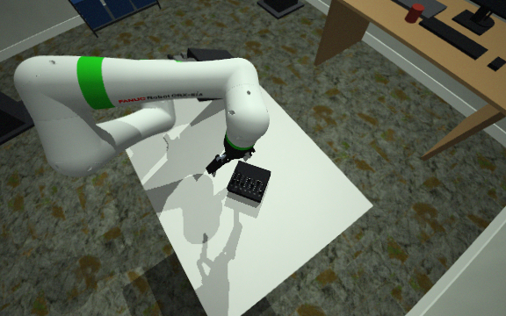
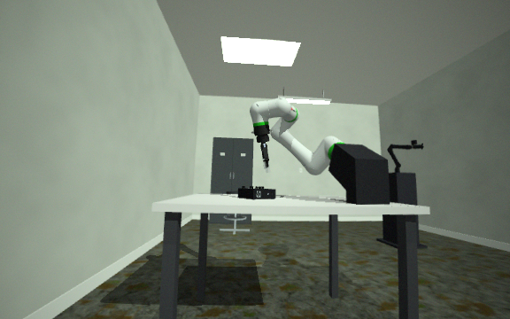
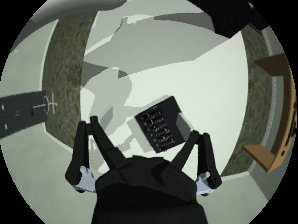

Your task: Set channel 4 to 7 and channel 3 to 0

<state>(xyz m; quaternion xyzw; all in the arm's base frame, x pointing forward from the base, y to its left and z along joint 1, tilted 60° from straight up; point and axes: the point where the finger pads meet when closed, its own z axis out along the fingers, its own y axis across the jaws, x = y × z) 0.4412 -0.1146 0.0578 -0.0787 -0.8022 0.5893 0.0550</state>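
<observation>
The lighting desk (image 1: 249,182) (image 2: 256,193) (image 3: 161,124) is a small black box with a row of faders on top. It stands on the white table (image 1: 306,211) (image 2: 290,206). The fader levels are too small to read. My gripper (image 1: 213,168) (image 2: 266,167) (image 3: 145,115) hangs well above the table, pointing down, a little off the desk's side. Its fingers are spread wide with nothing between them. In the wrist view the desk lies below, between and beyond the two fingertips.
The arm's black base block (image 2: 361,179) (image 1: 209,54) stands on the table's far end. A wooden desk (image 1: 455,57) with a keyboard stands off to the side. A grey cabinet (image 2: 232,166) is at the back wall.
</observation>
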